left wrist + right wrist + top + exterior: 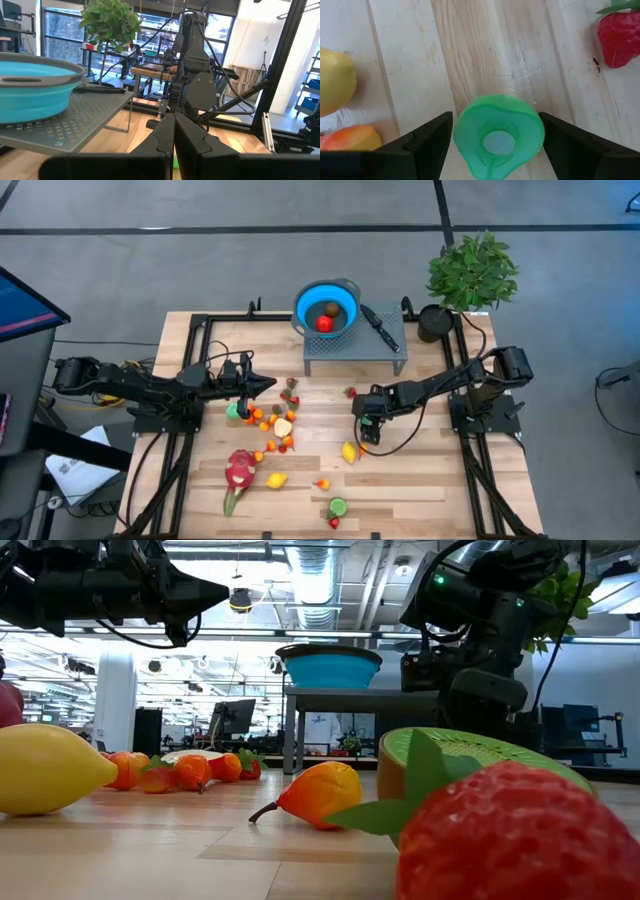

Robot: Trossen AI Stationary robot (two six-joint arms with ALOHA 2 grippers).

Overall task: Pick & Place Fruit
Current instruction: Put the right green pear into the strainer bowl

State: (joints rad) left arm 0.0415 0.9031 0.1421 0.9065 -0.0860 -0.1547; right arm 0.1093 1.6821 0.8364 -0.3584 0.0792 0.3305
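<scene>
Between the right gripper's [495,137] spread jaws: a green toy fruit piece [498,134] lying on the wooden counter [485,55], gripped.
Its lower edge is cut off in the right wrist view, as are a strawberry [620,37], a yellow fruit [335,80] and an orange one [350,140] nearby. The high view hides the green piece under the arm. A red fruit [325,323] sits in the blue bowl [310,292]; the dragon fruit [239,471] lies apart. The left gripper [268,384] hangs above the counter, jaws closed, empty.

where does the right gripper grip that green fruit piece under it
Across its outer rim, coming straight down from above. The green piece lies flat on the table, cut face up, and the right gripper already has it gripped with a finger on either side.
</scene>
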